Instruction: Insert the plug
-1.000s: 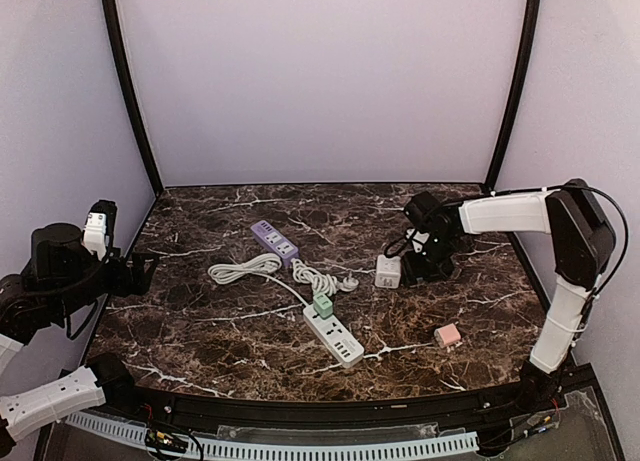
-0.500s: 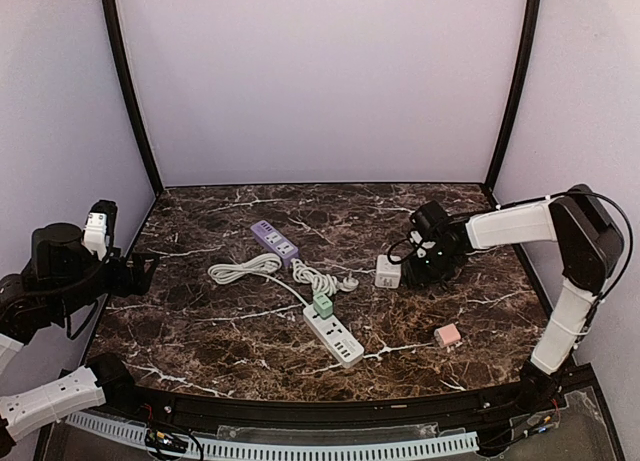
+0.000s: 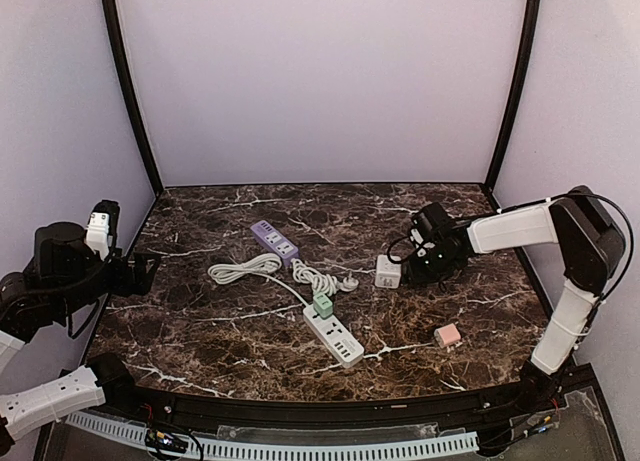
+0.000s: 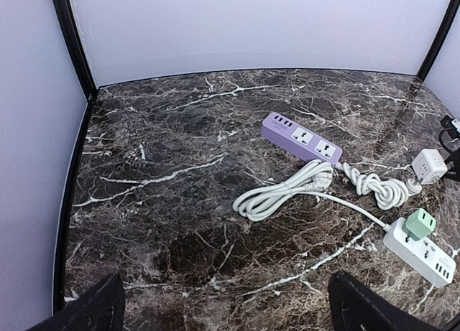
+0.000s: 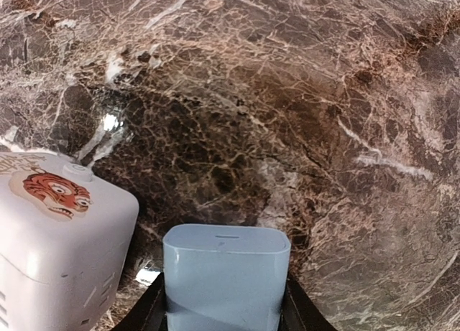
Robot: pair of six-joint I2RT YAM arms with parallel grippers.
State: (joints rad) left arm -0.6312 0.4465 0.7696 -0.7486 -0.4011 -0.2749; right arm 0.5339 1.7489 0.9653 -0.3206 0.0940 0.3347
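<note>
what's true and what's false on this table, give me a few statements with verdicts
A green adapter is plugged into the white power strip. True.
The purple power strip holds an adapter. False: its sockets are free.
The right gripper has a light blue adapter between its fingers. True.
The pink adapter lies left of the white power strip. False: it lies to the right.
The left gripper is shut. False: it is open.
</note>
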